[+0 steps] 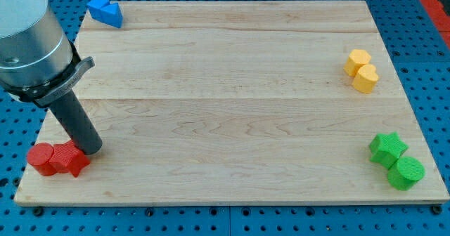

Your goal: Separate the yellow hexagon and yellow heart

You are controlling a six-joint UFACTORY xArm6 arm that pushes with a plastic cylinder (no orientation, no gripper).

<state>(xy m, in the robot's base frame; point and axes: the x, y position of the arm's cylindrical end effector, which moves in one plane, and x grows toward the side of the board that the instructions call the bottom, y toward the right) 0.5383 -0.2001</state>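
Camera view: you are looking down on a pale wooden bench (225, 88) set on a blue perforated base (21, 215).
Tool: your arm carries no jaws at all, so nothing can open, close or grip; it ends in a straight dark rod (76, 123) hanging from a grey metal housing (31, 43) at the view's top left.
My tip: my tip (91, 150) sits on the bench at the view's lower left, touching or just beside the upper right edge of the red star.
Yellow pair: you will find the yellow hexagon (357, 60) and the yellow heart (365, 78) near the view's right edge, in its upper half. The hexagon lies above and slightly left of the heart, and the two touch.
Tip to yellow pair: they are well apart, with nearly the whole width of the bench between them.
Red pair: a red cylinder (42, 159) and a red star (70, 159) lie side by side and touching, the cylinder nearer the view's left edge.
Green pair: a green star (387, 149) sits just above a green cylinder (406, 173) at the view's lower right; they touch.
Blue pair: a blue cube and a blue triangle, touching, rest at the bench's top left corner.
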